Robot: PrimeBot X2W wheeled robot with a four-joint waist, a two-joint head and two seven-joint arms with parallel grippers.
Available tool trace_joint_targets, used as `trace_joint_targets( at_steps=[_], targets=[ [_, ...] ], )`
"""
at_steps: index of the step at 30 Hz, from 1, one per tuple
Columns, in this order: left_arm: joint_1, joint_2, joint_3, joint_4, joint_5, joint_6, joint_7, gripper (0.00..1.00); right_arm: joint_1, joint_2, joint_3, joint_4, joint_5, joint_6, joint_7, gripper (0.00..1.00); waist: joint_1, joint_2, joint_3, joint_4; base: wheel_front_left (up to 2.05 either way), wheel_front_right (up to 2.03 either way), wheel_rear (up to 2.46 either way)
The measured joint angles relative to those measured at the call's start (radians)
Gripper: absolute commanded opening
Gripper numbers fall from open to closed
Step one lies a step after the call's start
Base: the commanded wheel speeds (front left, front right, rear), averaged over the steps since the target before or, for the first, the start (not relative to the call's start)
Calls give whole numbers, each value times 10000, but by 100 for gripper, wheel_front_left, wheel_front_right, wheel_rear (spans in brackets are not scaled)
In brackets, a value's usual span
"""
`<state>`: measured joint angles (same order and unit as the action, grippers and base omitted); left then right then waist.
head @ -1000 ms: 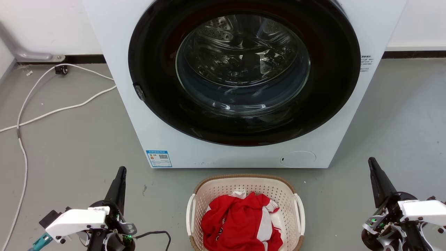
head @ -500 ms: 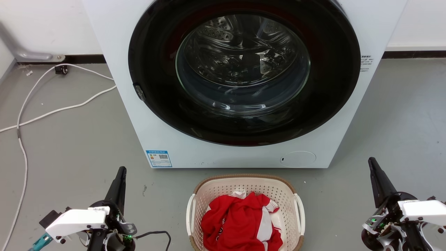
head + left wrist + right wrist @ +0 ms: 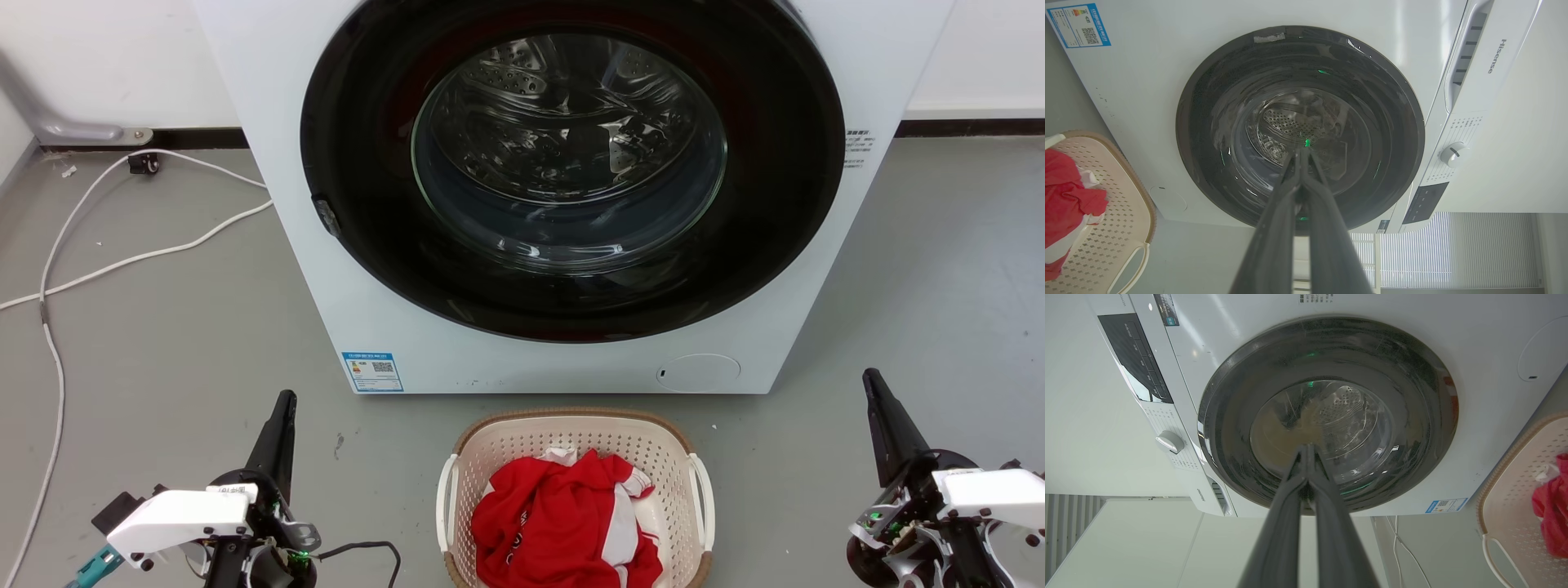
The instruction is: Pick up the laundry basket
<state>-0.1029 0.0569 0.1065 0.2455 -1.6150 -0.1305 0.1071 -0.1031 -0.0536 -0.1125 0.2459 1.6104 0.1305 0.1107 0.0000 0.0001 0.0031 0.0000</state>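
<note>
While left claw [image 3: 285, 400] (closed) hovers, laundry basket [image 3: 522, 439] holds red cloth [image 3: 555, 523].

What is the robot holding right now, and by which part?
Nothing. The left gripper and right gripper both have their jaws shut on nothing, each standing off to one side of the cream perforated plastic laundry basket, not touching it.

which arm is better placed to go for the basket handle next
Left, narrowly. The shut left gripper sits slightly nearer the white left handle of the cream perforated plastic laundry basket than the shut right gripper does to the right handle. Neither touches it.
</note>
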Motion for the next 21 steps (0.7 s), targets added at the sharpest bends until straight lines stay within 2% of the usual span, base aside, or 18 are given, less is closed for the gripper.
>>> trace_joint_targets(
  at_steps=[5, 6, 14, 21],
  targets=[
    [-1, -4, 6, 0, 2, 0, 2, 0, 0, 2, -2, 0, 0, 0, 0, 0, 0, 0, 0, 0, 0, 0, 0],
    [-1, -4, 6, 0, 2, 0, 2, 100, 0, 2, -2, 0, 0, 0, 0, 100, 0, 0, 0, 0, 0, 0, 0],
    [283, -73, -207, 157, 8, 0, -186, 100, 313, 25, 215, 242, -63, 0, -238, 100, 0, 0, 1, 3, 0, 0, 0],
    [282, -67, -499, -84, 593, 0, -546, 100, 313, 35, 416, 203, -924, 0, -562, 100, 0, 0, -8, 30, 0, 0, 0]
  ],
)
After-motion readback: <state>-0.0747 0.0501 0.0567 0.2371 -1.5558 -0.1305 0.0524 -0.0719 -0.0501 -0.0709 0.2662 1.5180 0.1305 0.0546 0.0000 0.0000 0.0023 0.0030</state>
